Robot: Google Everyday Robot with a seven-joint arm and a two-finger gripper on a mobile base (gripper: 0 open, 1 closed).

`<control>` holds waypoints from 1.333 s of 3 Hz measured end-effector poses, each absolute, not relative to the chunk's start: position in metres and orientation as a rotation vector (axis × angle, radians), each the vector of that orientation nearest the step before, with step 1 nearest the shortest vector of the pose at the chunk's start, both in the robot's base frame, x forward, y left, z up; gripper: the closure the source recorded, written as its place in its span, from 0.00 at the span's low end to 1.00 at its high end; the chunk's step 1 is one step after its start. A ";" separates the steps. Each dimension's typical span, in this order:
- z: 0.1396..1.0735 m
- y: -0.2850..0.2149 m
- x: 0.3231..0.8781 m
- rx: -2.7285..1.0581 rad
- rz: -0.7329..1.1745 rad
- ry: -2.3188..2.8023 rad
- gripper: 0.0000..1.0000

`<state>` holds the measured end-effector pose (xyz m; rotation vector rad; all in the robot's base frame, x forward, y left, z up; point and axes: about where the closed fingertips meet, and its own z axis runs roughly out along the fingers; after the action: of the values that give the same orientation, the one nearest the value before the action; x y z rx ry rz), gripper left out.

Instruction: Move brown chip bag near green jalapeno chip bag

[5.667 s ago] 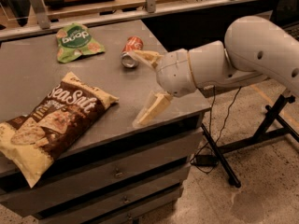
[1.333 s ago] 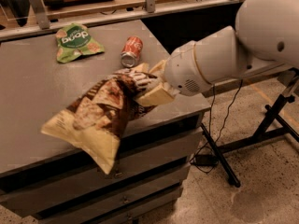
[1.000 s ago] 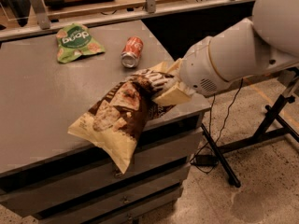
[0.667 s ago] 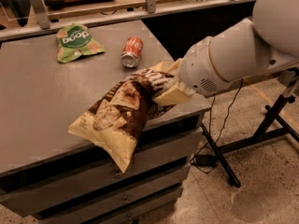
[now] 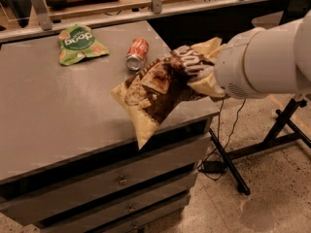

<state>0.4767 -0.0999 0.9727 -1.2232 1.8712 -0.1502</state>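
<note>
The brown chip bag (image 5: 155, 89) hangs in the air above the front right part of the grey table (image 5: 58, 106), tilted, with its lower corner drooping past the front edge. My gripper (image 5: 201, 74) is shut on the bag's upper right end, just off the table's right side. The green jalapeno chip bag (image 5: 77, 42) lies flat at the far left of the table, well apart from the brown bag.
A red soda can (image 5: 136, 54) lies on its side between the two bags, just behind the brown bag. Drawers run under the table front (image 5: 121, 181). A black stand's legs (image 5: 272, 140) and cables are on the floor at right. A rail (image 5: 155, 6) runs behind the table.
The brown bag was lifted off the table's front left and carried right and farther back. It now hangs higher, close to the can.
</note>
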 end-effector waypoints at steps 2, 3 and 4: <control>1.018 -0.194 0.468 -0.850 -0.526 1.809 1.00; 1.028 -0.256 0.478 -0.685 -0.570 1.739 1.00; 1.027 -0.292 0.515 -0.608 -0.519 1.683 1.00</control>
<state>0.5151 -0.2923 1.0267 -0.6076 1.6831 -0.5188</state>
